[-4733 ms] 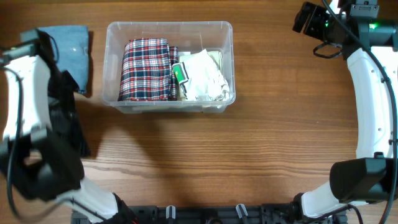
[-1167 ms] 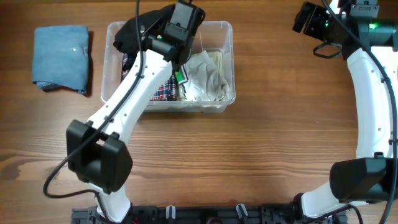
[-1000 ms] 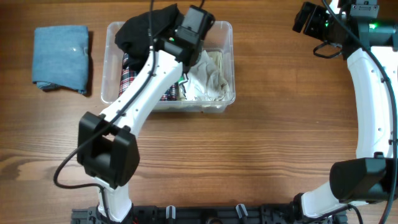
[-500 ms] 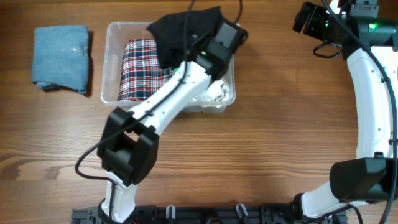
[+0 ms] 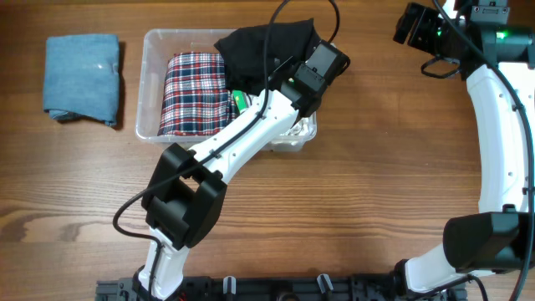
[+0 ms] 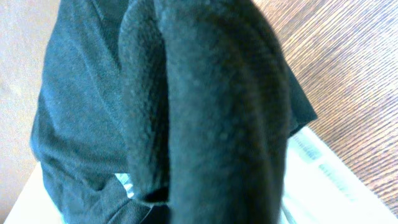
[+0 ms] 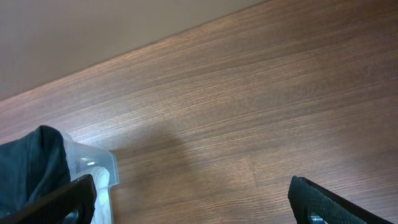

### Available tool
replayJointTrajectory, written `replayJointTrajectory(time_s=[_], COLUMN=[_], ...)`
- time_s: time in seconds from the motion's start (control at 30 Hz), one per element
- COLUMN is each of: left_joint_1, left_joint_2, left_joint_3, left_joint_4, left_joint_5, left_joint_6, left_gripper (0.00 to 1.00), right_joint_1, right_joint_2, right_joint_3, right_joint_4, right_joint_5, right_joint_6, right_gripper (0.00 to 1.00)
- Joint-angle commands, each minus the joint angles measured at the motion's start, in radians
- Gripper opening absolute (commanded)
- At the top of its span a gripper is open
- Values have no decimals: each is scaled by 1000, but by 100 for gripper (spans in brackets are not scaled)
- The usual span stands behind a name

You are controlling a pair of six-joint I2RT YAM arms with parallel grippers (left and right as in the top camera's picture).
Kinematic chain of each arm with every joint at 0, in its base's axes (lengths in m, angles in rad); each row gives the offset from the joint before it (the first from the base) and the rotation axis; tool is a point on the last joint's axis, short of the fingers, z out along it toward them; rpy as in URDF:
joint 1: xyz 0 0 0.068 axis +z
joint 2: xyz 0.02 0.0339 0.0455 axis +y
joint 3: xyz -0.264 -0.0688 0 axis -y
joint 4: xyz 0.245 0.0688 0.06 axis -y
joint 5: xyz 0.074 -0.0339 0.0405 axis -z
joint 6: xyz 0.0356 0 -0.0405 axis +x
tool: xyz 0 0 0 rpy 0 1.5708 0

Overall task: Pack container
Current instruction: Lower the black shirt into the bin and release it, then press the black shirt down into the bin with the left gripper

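Looking down from overhead, the left arm reaches up from the near edge of the desk (image 5: 376,209) to the far right corner of the container (image 5: 147,84). The left pincer (image 5: 308,57) is clenched on a black cloth (image 5: 267,46). You can't see the fingers themselves because the fabric bunches right over them. The cloth hangs above the back right part of the container, with part of it spilling past the far rim. The left wrist camera is pretty much all dark fabric, with a sliver of clear plastic rim and wood grain off to the right.

The container sits toward the far side of the desk, a bit left of centre. Inside, a folded red, white and blue plaid cloth (image 5: 194,92) fills the left half. A small green-and-white item (image 5: 240,99) is tucked just beside it, partly under the arm. The right half is mostly hidden by the arm and the black cloth, so I can't tell what's there.

A folded blue cloth (image 5: 82,78) lies on the desk to the left of the container, near it but apart.

The right pincer (image 7: 194,194) is up at the far right corner, well away from the container. It's spread wide, with nothing between its fingers. Its wrist camera catches bare wood, plus the container's corner and a bit of the black cloth at the left edge.
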Motion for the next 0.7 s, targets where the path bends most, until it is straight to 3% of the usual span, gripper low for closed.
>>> replayJointTrajectory(time_s=[0.0,0.1,0.37,0.53,0.67], left_joint_1=[12,12,32,40,40], left_joint_2=[-8,-47,-81,-81,-81], left_joint_3=[13,13,13,13,13], left_joint_4=[-61,-117,-234,-235,-234], left_joint_5=[-25,-25,-25,-24,-5], left_joint_6=[-98,-71,194,628,837], left_gripper=[4,4,4,4,4], right_joint_1=[2,2,2,2,2], right_joint_2=[-1,-1,-1,-1,-1], right_joint_3=[8,8,8,8,8], right_joint_4=[2,2,2,3,2], right_joint_5=[-8,-8,-8,-8,-8], right_joint_6=[14,14,14,14,14], right_gripper=[100,100,100,100,100])
